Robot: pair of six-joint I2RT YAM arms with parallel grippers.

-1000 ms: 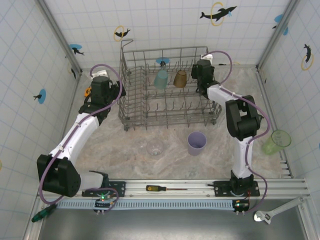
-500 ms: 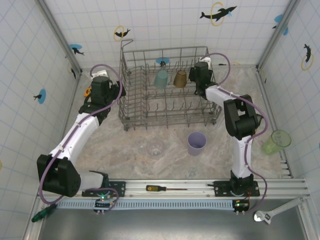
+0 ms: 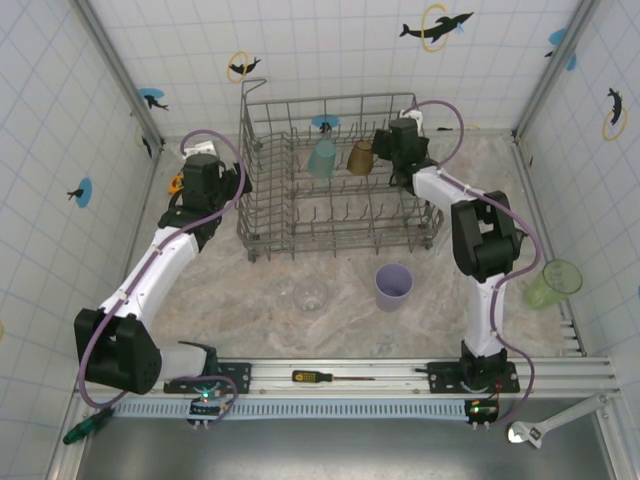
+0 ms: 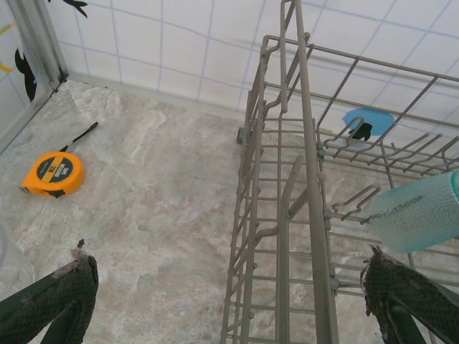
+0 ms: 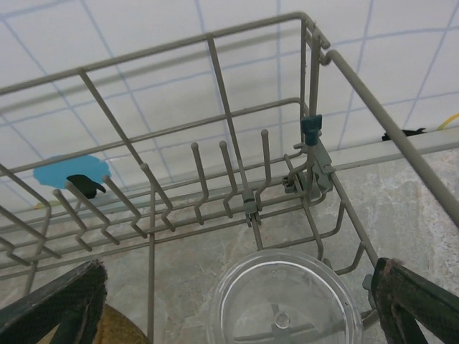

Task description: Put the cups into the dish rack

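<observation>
The grey wire dish rack (image 3: 335, 215) stands at the back of the table. A teal cup (image 3: 322, 157) and an amber cup (image 3: 360, 157) sit upside down in it. My right gripper (image 3: 388, 150) is inside the rack's back right corner, open. In the right wrist view a clear cup (image 5: 283, 304) rests bottom-up between its spread fingers (image 5: 61, 301), with the amber cup (image 5: 118, 331) beside it. A lavender cup (image 3: 393, 286) and a clear cup (image 3: 310, 296) stand on the table in front of the rack. A pale green cup (image 3: 553, 283) is at the far right. My left gripper (image 3: 236, 180) is open at the rack's left wall (image 4: 287, 215).
An orange tape measure (image 4: 51, 174) lies left of the rack near the wall. On the front rail lie a screwdriver (image 3: 315, 377), a wrench (image 3: 545, 425) and a green-handled tool (image 3: 85, 425). Tiled walls close in the table on three sides.
My right gripper's fingers have spread wider around the clear cup in the rack, and the wrist shifted slightly left. The left arm has not moved.
</observation>
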